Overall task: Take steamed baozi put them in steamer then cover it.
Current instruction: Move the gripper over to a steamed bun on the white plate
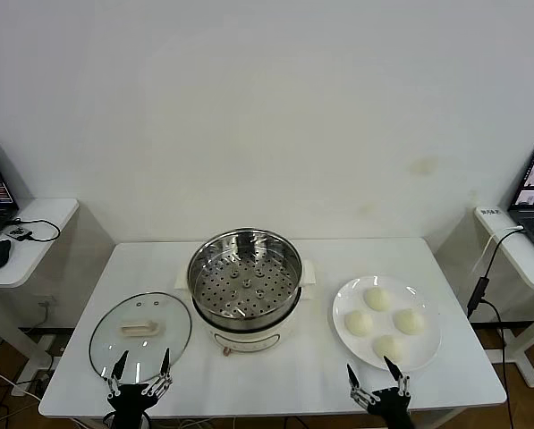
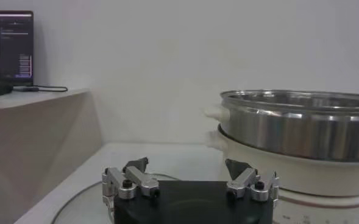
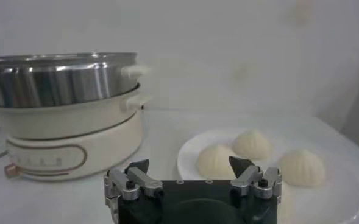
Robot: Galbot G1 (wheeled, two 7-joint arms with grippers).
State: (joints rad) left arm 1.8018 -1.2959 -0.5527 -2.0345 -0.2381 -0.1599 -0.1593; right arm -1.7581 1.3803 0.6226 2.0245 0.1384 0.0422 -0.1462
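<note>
- Our right gripper point(image 1: 375, 372) hangs wide open and empty at the table's near edge; the left gripper point(image 1: 141, 365) waits equally wide by the cover point(image 1: 140, 329).
- Four baozi point(image 1: 387, 322) sit on the plate point(image 1: 430, 344), at three o'clock from the empty steamer point(image 1: 245, 281).
- We should drop on the nearest bun and close softly.

Left hand point(image 1: 141, 368) and right hand point(image 1: 372, 374): black bodies, silver knuckles, 2 dark, seemingly pointed fingertips each

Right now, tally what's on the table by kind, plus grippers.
Baozi on the plate: 4
Plate: 1
Steamer: 1
Cover: 1
Grippers, both open: 2, left gripper, right gripper
Total: 9
</note>
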